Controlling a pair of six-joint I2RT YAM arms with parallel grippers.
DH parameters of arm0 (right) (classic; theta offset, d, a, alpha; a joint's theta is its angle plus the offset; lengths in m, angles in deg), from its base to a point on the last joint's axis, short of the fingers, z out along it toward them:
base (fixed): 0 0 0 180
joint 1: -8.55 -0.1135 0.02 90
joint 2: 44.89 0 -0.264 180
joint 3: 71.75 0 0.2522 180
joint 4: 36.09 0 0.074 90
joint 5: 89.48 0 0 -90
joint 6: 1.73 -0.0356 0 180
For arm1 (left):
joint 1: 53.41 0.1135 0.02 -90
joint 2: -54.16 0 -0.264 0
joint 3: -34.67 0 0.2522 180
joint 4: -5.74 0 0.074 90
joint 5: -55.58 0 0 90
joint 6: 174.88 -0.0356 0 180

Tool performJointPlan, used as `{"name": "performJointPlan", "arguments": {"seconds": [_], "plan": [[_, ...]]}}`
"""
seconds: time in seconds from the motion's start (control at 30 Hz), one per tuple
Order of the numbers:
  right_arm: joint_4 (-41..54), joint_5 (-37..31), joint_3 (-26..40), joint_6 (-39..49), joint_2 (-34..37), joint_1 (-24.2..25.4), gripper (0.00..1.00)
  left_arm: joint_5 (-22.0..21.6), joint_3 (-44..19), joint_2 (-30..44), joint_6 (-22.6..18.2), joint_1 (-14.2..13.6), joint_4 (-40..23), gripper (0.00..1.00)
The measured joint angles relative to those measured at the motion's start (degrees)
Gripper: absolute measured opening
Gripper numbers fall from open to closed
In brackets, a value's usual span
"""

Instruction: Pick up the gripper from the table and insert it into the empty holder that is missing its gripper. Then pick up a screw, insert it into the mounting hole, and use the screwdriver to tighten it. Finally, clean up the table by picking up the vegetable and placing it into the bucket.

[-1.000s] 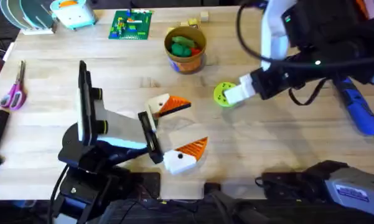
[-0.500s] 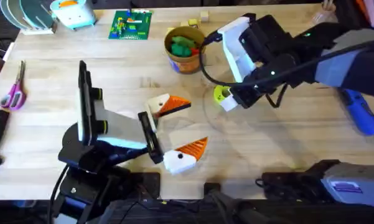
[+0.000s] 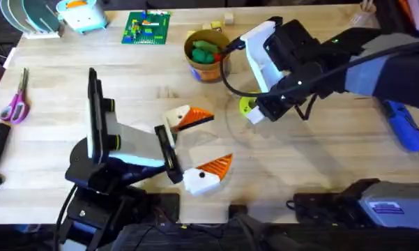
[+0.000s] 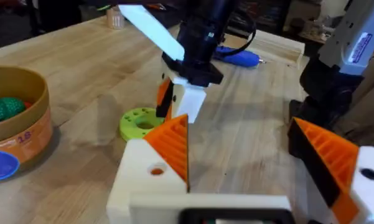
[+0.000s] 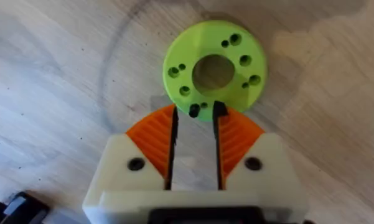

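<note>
My left gripper (image 3: 219, 138) lies open and wide near the table's middle, nothing between its fingers. Both white holders carry an orange ribbed gripper pad (image 3: 195, 117). In the left wrist view, the mounting hole (image 4: 155, 169) of one holder shows orange. My right gripper (image 3: 254, 111) points down at the yellow-green disc (image 5: 211, 68), pads a narrow gap apart. Small holes in the disc show between their tips. A green vegetable (image 3: 203, 51) lies inside the orange bucket (image 3: 208, 70). The blue screwdriver (image 3: 404, 127) lies at the far right.
Purple scissors (image 3: 15, 101) lie at the left edge, and a green brick plate (image 3: 146, 28) sits at the back. Small wooden blocks (image 3: 216, 26) rest behind the bucket. Bare wood stretches in front of the disc, toward the right.
The right arm has swung in from the right and turned its gripper down onto the disc. Since half a second ago it has barely shifted. The left arm is still.
</note>
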Motion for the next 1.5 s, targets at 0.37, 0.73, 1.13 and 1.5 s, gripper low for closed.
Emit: {"name": "performJointPlan", "arguments": {"seconds": [0.37, 0.73, 1.13, 1.5], "plan": [[-0.7, -0.3, 0.0, 0.2, 1.3, 0.0, 0.201, 0.0, 0.0, 0.0, 0.0, 0.0, 0.0, 0.991], [-1.0, -0.3, 0.0, 0.2, 1.3, 0.0, 0.01, 0.0, 0.0, 0.0, 0.0, 0.0, 0.0, 0.991], [-0.9, -0.3, 0.0, 0.2, 0.6, 0.0, 0.008, 0.0, 0.0, 0.0, 0.0, 0.0, 0.0, 0.991], [2.8, -0.4, 2.2, 0.2, -4.2, 0.0, 0.008, 0.0, 0.0, 0.0, 0.0, 0.0, 0.0, 0.991]]}}
